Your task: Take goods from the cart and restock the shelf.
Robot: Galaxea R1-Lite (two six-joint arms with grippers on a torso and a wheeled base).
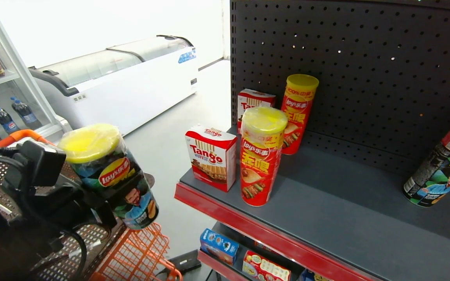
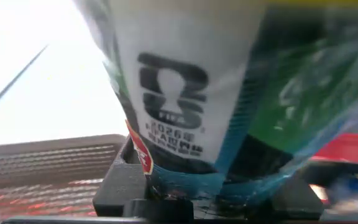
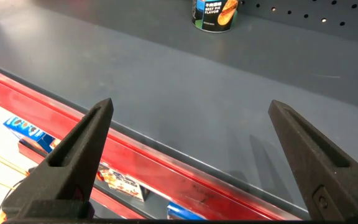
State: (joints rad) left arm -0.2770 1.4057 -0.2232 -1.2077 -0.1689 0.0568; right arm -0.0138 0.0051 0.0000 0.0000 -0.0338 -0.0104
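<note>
A tall cylindrical chip can with a yellow plastic lid and a blue-green printed wrap [image 1: 109,171] is held by the left gripper [image 1: 106,195]. The fingers are closed around the can's lower half, and the can is kept roughly upright, leaning slightly. In the left wrist view the can's wall [image 2: 191,93] is seen clamped just above the black gripper body [image 2: 197,196]. The can is carried above the orange wire shopping cart [image 1: 139,253], clear of its basket and well apart from the shelf.

The right gripper [image 3: 191,162] is spread wide with nothing between its fingers. It is poised over the front of the grey shelf board with the red front lip [image 1: 326,203].

The step in hand is judged to be the carry from cart to shelf: the pick is done, the placing is not yet begun.

On the shelf, a red-and-white wafer box [image 1: 212,156] and a red chip can with a yellow lid [image 1: 262,156] are set near the front edge on the cart's side. A second wafer box [image 1: 254,103] and a second red can [image 1: 298,113] are set behind them. A dark can with a matching blue-green wrap [image 1: 440,164] is placed far to the right, by the black pegboard back [image 1: 365,58].

The next move likely calls for the can to be raised over the red lip, passed around the front box and red can, and set upright on the bare board, probably beside the matching dark can.
</note>
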